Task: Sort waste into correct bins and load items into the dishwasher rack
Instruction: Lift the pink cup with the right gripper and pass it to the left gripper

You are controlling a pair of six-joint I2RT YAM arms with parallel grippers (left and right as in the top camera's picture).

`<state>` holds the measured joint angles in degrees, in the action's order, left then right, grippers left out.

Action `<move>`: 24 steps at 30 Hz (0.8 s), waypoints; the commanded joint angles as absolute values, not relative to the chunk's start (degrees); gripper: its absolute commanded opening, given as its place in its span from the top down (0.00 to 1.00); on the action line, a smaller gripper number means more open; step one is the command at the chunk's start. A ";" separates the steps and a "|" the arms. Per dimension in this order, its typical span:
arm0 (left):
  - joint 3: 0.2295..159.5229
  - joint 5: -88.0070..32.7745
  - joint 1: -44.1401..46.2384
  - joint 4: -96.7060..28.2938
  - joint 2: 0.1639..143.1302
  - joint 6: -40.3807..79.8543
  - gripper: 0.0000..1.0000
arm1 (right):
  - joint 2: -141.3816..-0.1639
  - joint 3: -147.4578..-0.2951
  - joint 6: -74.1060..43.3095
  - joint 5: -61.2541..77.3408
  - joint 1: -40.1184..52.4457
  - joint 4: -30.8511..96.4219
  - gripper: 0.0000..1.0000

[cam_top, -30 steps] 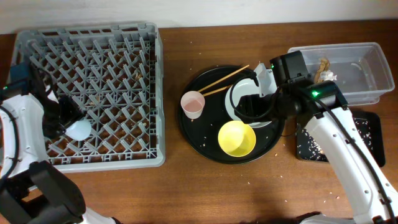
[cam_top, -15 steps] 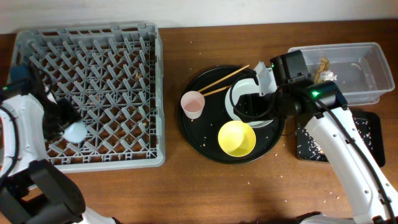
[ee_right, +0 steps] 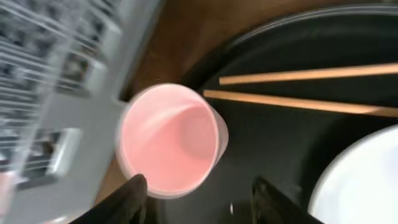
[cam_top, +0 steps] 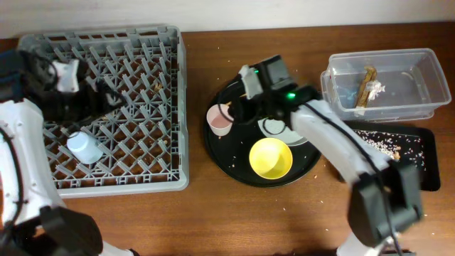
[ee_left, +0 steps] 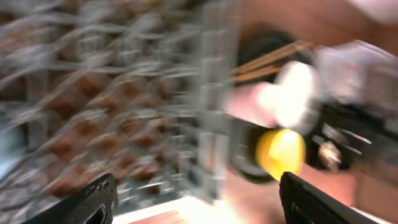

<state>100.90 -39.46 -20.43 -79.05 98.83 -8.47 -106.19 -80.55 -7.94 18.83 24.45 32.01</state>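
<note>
Overhead, the dishwasher rack [cam_top: 181, 107] fills the table's far-left corner, with the left gripper [ee_left: 196, 193] above it, fingers apart and empty. On the black tray [cam_top: 220, 153] mid-table, the pink cup [ee_right: 168, 137] stands upright at the rim nearest the rack. The right gripper [ee_right: 200, 190] is spread just short of it, so an off-centre squeeze could tip it off the tray or knock the chopsticks [ee_right: 298, 74].

Grey plastic lattice rack [cam_top: 121, 107], glossy black tray [cam_top: 234, 160], smooth pink plastic cup [ee_right: 169, 142], wooden chopsticks [ee_right: 298, 89].
</note>
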 commanded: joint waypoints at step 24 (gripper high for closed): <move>101.47 -90.19 13.65 -69.45 96.07 -10.35 0.07 | -84.71 -81.67 1.06 71.92 12.08 29.19 0.96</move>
<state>101.01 -88.16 11.86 -69.54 96.79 -10.24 -84.51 -81.54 0.69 75.24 11.81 29.87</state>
